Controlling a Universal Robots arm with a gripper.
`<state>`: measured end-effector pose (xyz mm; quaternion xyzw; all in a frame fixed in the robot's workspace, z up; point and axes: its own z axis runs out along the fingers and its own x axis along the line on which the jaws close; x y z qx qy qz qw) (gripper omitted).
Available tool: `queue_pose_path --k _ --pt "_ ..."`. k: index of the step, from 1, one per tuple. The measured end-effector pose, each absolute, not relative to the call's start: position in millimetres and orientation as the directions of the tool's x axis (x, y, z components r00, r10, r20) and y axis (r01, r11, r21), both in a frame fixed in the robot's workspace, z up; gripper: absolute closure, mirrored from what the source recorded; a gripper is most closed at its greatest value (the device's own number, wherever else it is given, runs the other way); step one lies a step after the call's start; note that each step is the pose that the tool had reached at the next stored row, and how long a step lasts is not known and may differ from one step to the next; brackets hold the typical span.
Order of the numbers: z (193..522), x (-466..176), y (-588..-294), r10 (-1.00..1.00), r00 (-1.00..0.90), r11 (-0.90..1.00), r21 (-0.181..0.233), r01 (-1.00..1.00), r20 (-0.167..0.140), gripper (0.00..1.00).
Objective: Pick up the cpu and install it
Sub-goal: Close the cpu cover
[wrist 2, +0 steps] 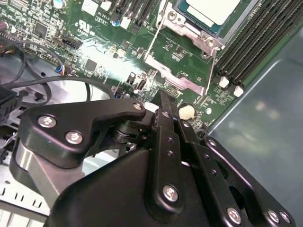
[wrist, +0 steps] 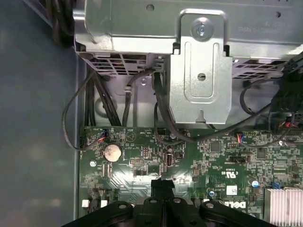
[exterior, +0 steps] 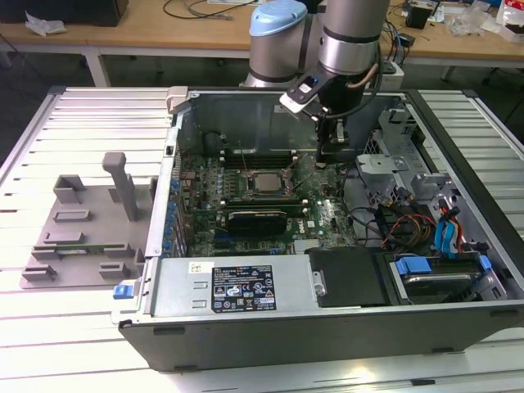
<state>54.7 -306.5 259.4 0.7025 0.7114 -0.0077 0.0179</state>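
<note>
Silver cpu (exterior: 260, 182) sits framed in socket (wrist 2: 188, 35); narrow-pinched hand (exterior: 322, 164) hangs beyond its edge.

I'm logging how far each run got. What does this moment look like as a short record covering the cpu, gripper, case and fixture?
cpu: lying flat in the motherboard socket, silver top up
gripper: shut, nothing seen in it, over the green motherboard beside the socket, apart from the cpu
computer case: open, lying on its side on the slatted table
fixture: grey, outside the case on the exterior view's left
</note>
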Motion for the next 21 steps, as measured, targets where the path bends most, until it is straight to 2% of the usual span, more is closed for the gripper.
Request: queue_pose_path --k 13,21 --pt "247 51 -306 0.999 -0.012 0.013 0.012 1.0 -0.037 0.89" --pt "248 11 -307 0.999 -0.012 0.013 0.012 1.0 -0.038 0.89"
